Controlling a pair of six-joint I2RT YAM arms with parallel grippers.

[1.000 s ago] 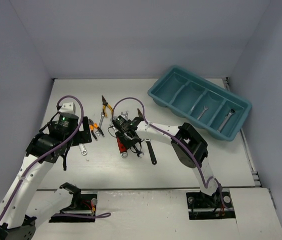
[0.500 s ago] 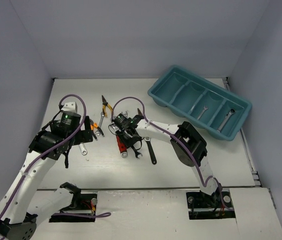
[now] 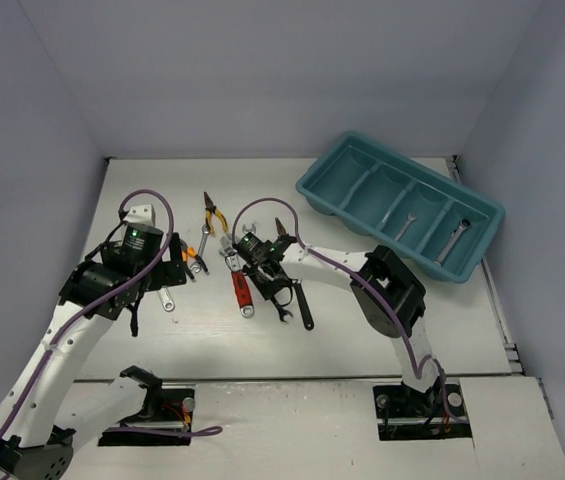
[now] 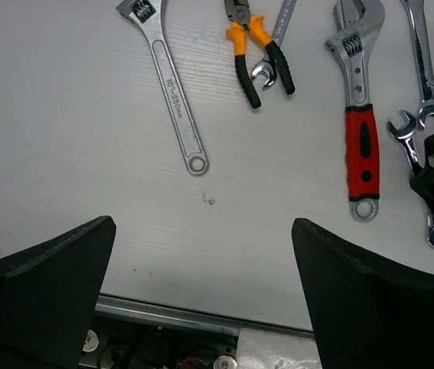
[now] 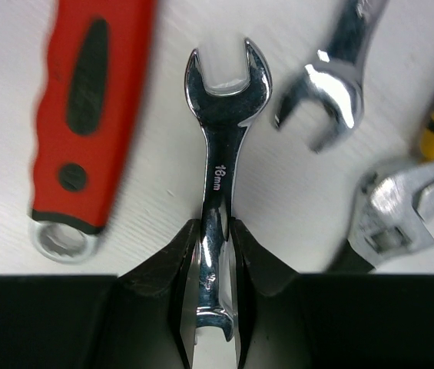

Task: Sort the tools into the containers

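**Right fingers clamped on a silver wrench, left gripper open**

Your right gripper (image 5: 217,234) has its fingers closed on the shank of a silver open-end wrench (image 5: 222,131), at the lower centre of the wrist view. The red-handled adjustable wrench (image 5: 86,100) lies just beside it at upper left. Your left gripper (image 4: 203,231) stands wide open over the table (image 4: 86,154), with nothing between its fingers. The teal tray (image 3: 314,198) sits at the upper right of the top view, well apart from the gripped wrench. Two more wrenches (image 3: 405,225) lie in its two compartments nearest the frame's right.
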